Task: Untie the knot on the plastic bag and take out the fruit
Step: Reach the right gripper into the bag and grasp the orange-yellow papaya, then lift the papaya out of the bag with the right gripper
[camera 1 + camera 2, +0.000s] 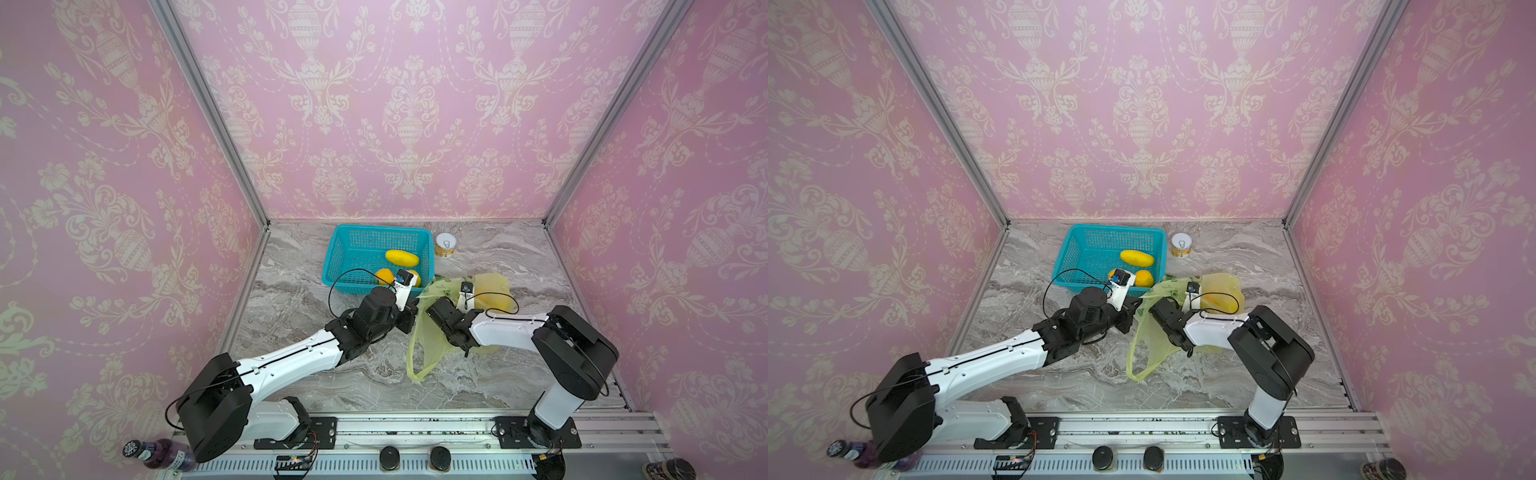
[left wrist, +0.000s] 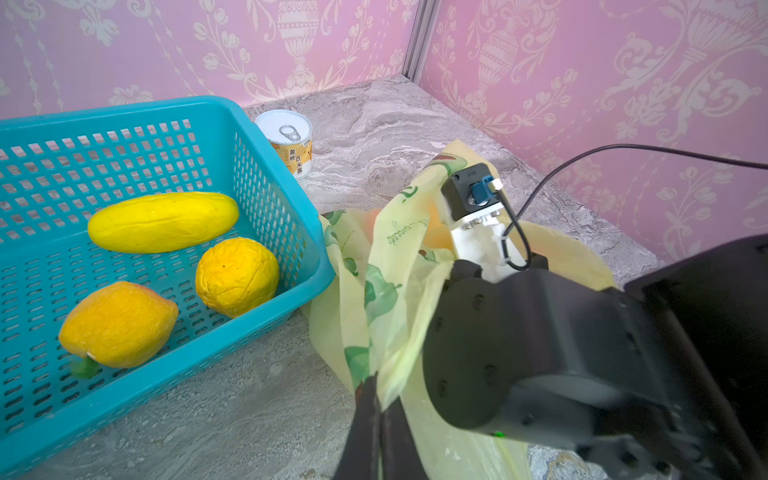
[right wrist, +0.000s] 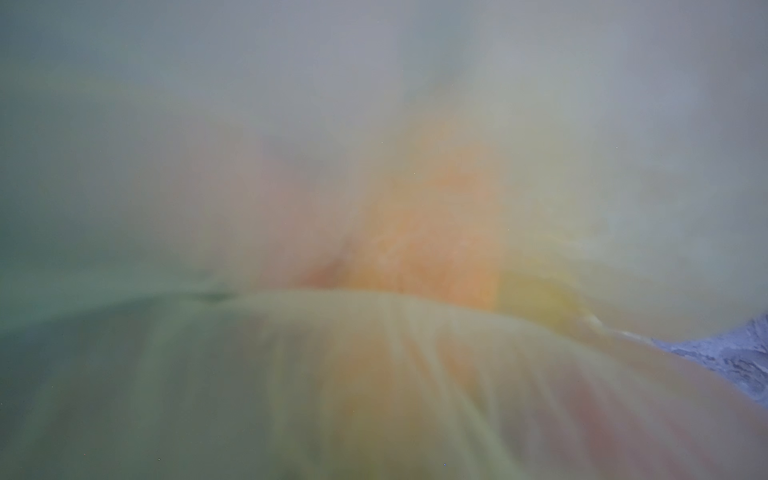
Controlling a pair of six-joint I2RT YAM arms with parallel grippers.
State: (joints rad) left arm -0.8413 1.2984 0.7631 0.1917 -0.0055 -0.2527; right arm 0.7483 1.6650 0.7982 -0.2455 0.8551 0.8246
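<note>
The plastic bag (image 1: pixel 428 332) (image 1: pixel 1150 336) lies slack on the marble, right of the teal basket, and one long loop handle (image 1: pixel 415 368) trails toward the front. My left gripper (image 2: pixel 377 395) is shut on a fold of the bag's film (image 2: pixel 386 257) near its mouth. My right arm's wrist (image 1: pixel 446 316) reaches into the bag, and the film hides its fingers. Bag film (image 3: pixel 374 374) fills the right wrist view, with an orange fruit (image 3: pixel 428 241) glowing through it. In the basket lie three fruit: a yellow oblong one (image 2: pixel 162 222) and two orange-yellow ones (image 2: pixel 237 276) (image 2: pixel 118 324). The knot is out of view.
The teal mesh basket (image 1: pixel 345 257) (image 2: pixel 270 199) stands at the back centre, touching the bag. A small white-topped can (image 1: pixel 446 245) (image 2: pixel 291 141) stands right of it. Pink walls close three sides. Two bottles (image 1: pixel 160 455) (image 1: pixel 669 469) sit by the front rail.
</note>
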